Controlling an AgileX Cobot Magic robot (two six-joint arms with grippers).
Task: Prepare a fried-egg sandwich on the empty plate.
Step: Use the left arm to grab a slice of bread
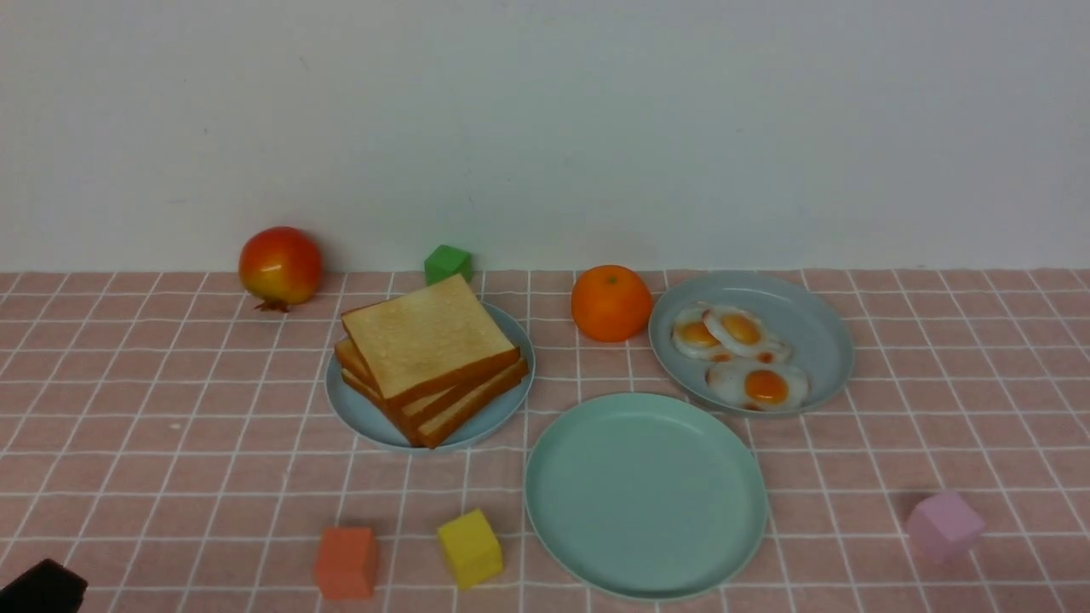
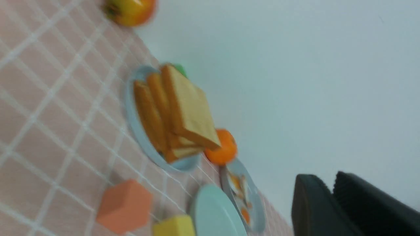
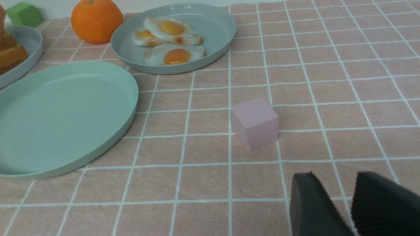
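Prob. step one: get 1st toast slice (image 1: 430, 340) from stack nr surface's far edge, left of ctr. L gripper (image 2: 331, 191) slightly apart, nothing held; must open wider. R gripper (image 3: 336, 193) apart, idle.

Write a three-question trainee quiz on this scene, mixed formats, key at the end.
1. True or false: the mint-green plate already has a toast slice on it.

2. Multiple choice: which thing stands between the toast plate and the egg plate?
A. the pomegranate
B. the orange
C. the pink block

3. Fill in: the orange-red block and the ____ block are on the robot's left of the mint-green plate, at its near side.

Key: 1 false; 2 B; 3 yellow
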